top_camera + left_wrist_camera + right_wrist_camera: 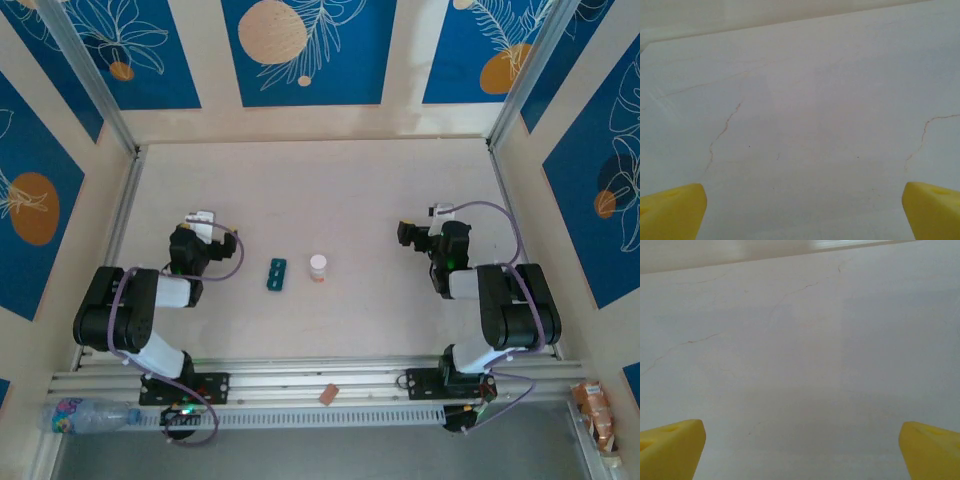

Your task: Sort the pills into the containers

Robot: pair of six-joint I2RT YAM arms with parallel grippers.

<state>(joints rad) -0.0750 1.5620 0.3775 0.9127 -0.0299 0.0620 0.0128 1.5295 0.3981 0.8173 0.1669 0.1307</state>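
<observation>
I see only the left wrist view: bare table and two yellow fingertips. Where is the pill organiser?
Observer: The organiser lies on the table, to the right of the left gripper.
Operator: Is something beside it?
Observer: A white bottle stands just right of it, not touching it.
Operator: And the other arm?
Observer: The right gripper is open over bare table, further right than the bottle.
</observation>
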